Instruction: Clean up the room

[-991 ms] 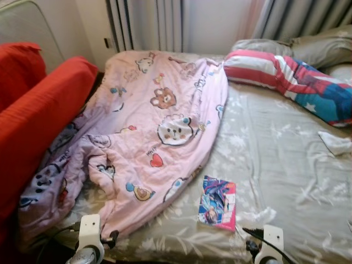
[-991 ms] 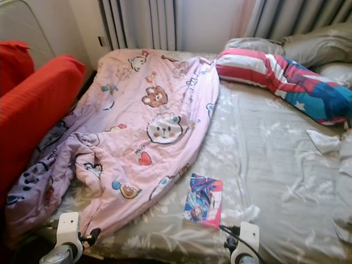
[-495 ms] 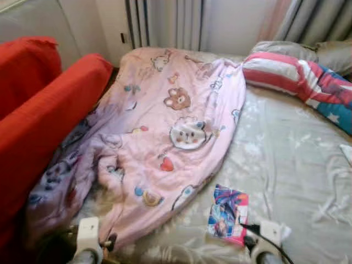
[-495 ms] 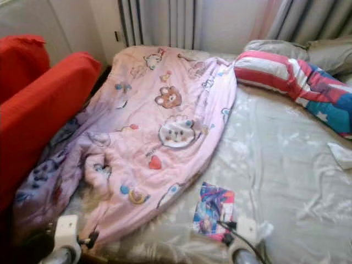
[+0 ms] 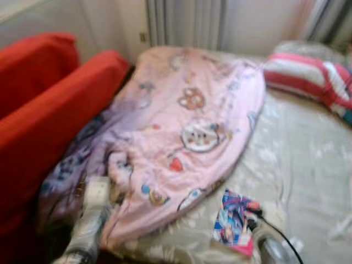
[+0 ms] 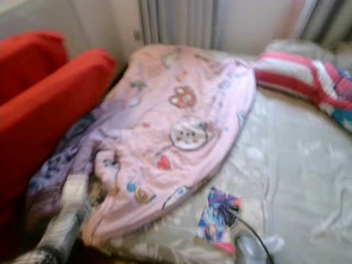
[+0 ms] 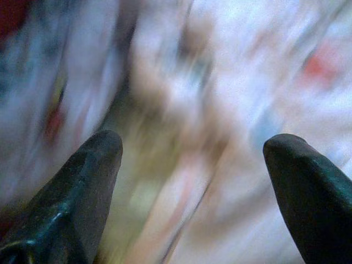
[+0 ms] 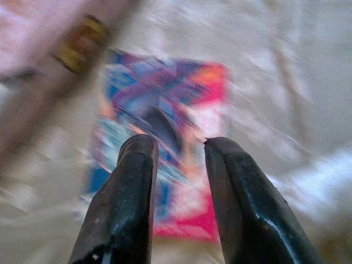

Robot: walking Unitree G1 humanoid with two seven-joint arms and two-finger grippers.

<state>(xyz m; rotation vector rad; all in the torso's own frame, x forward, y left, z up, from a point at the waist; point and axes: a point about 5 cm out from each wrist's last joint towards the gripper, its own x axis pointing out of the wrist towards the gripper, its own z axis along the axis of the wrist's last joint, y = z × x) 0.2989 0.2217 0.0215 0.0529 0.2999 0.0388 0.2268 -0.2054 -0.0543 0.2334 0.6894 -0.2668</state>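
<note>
Jaws first: those of the left gripper (image 7: 192, 165) stand wide apart over the blurred pink quilt (image 5: 203, 121), while those of the right gripper (image 8: 179, 148) sit close together with a narrow gap between them and nothing in it, aimed at the colourful booklet (image 5: 234, 220); compared with a second ago the whole scene has slid to the right in the head views and gone soft with blur, which I read as the camera turning and dipping rather than anything on the bed (image 5: 297, 165) moving; both arms have come up and forward from the bottom edge, the left one now reaching over the crumpled near edge of the quilt beside the red sofa (image 5: 49, 121), the right one now over the near end of the booklet; the booklet lies flat on the grey sheet, just beside the quilt's hem; my judgement is that tidying is barely begun and a pickup is being lined up; the right wrist view shows the booklet's cover directly past the fingertips, which the head views leave vague; the head views alone place the striped pillow (image 5: 308, 82) well away at the bed's far side.
</note>
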